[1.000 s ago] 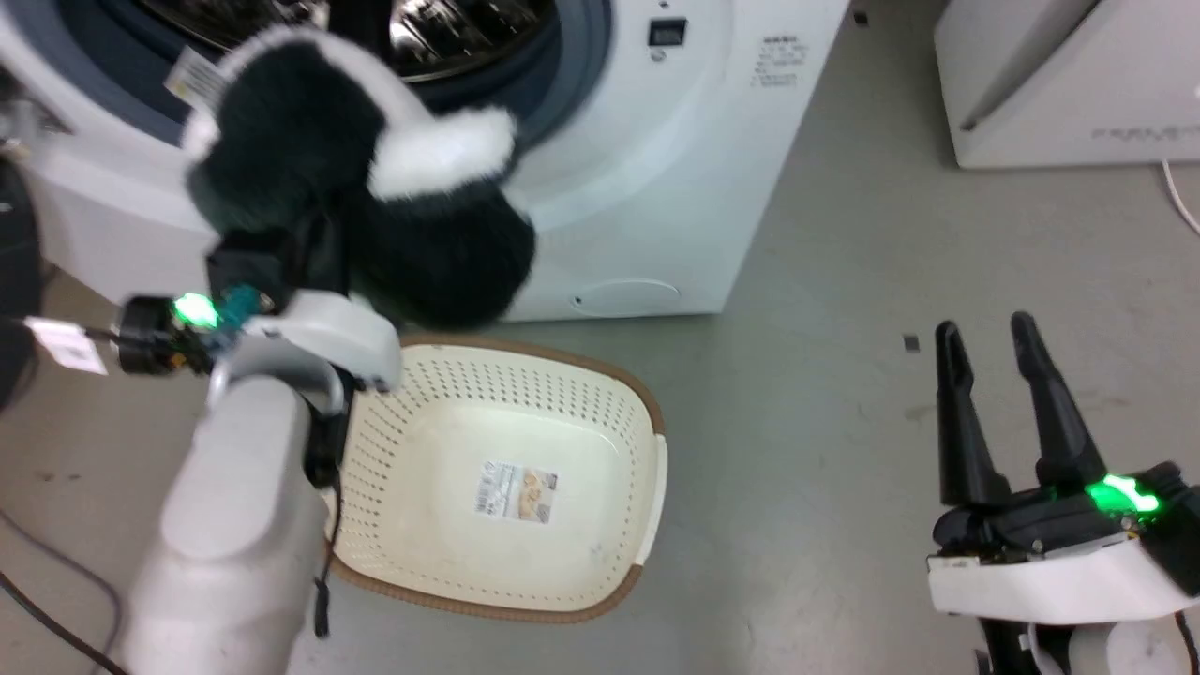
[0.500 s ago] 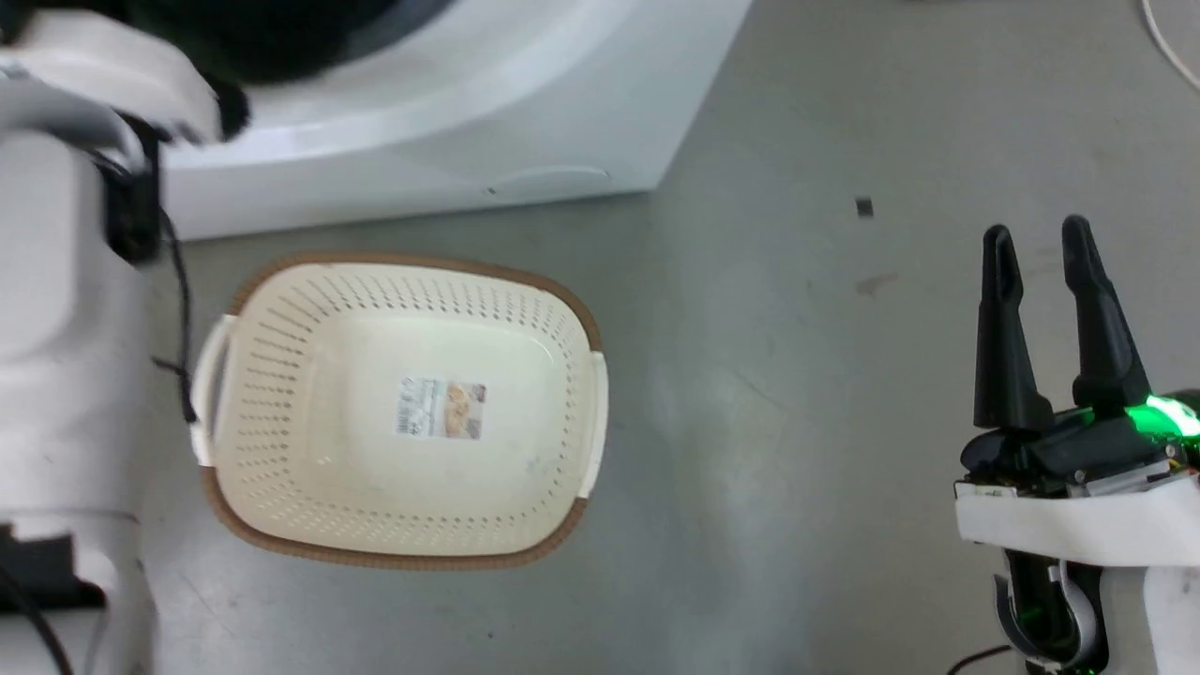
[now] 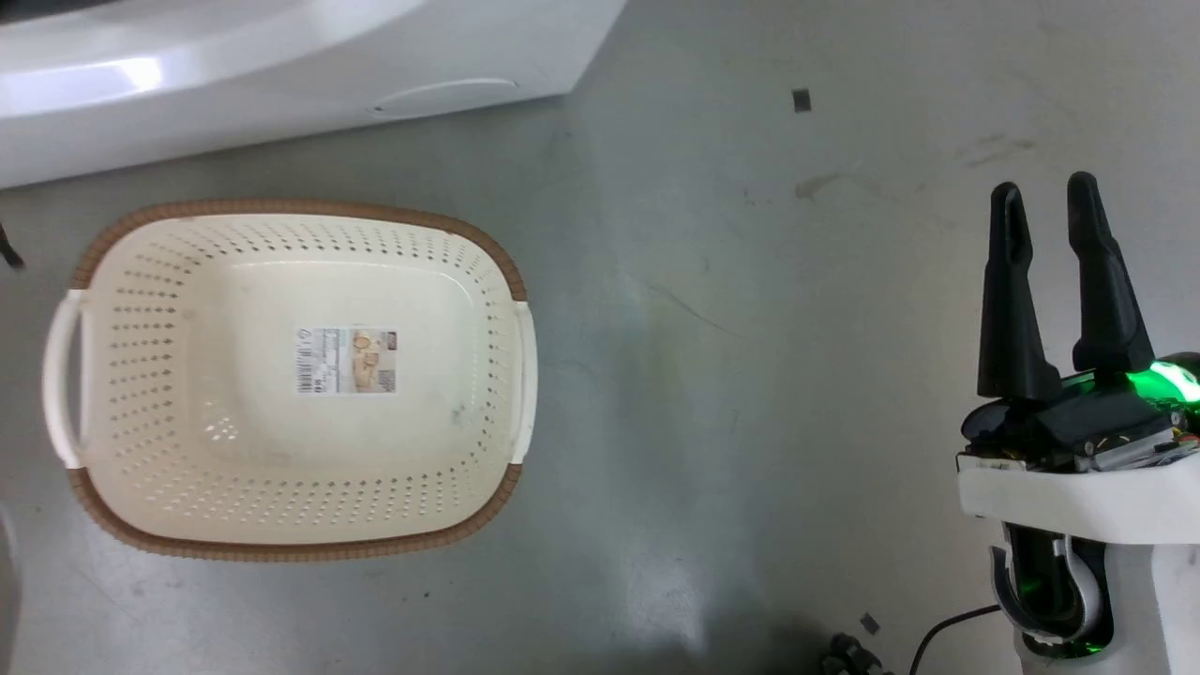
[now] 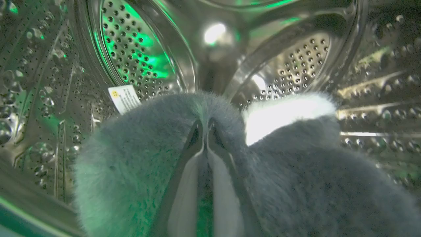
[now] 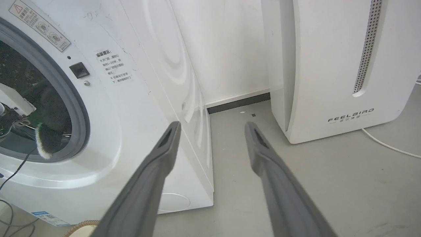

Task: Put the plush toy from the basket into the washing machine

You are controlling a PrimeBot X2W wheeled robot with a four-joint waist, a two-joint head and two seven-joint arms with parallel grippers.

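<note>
We are logging: basket [image 3: 122, 375] cream, perforated, brown rim | plush toy [image 4: 131, 171] black, white patch | washing machine [image 5: 138, 108] white

My left gripper [image 4: 204, 127] pinches the plush toy [image 4: 131, 171], dark fur with a white patch and tag, inside the washing machine's [image 5: 141, 98] steel drum [image 4: 138, 56]. The cream, brown-rimmed basket [image 3: 281, 206] sits upright just before the machine, bottom label [image 3: 347, 360] showing.

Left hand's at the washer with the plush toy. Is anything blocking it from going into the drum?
Nothing visible does. The plush toy, pinched in the left hand, is already inside the washing machine, whose perforated steel shows bare ahead. What lies under the toy is hidden by its fur.
</note>
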